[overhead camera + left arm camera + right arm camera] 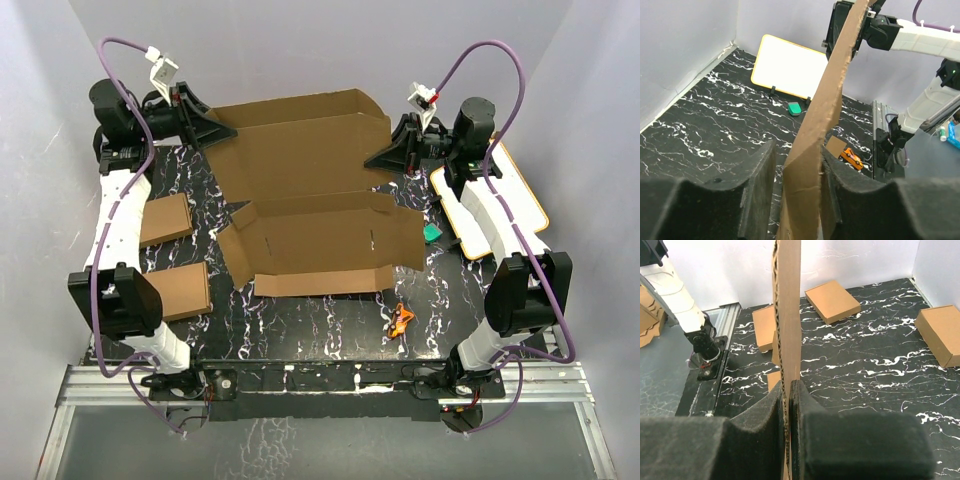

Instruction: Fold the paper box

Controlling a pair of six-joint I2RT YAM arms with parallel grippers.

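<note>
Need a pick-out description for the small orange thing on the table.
On the black marbled table, find the big cardboard sheet in the middle. Just off its near right corner, by the table's front edge, lies the small orange object, the only orange item; the green piece sits farther back.

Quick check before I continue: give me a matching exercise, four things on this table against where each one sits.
Things:
1. paper box
2. white board
3. orange object
4. small brown boxes

Places:
A. near edge, right of centre
B. left side
C. centre, far panel lifted
D. right edge

Pairs: 1-C, 2-D, 3-A, 4-B
</note>
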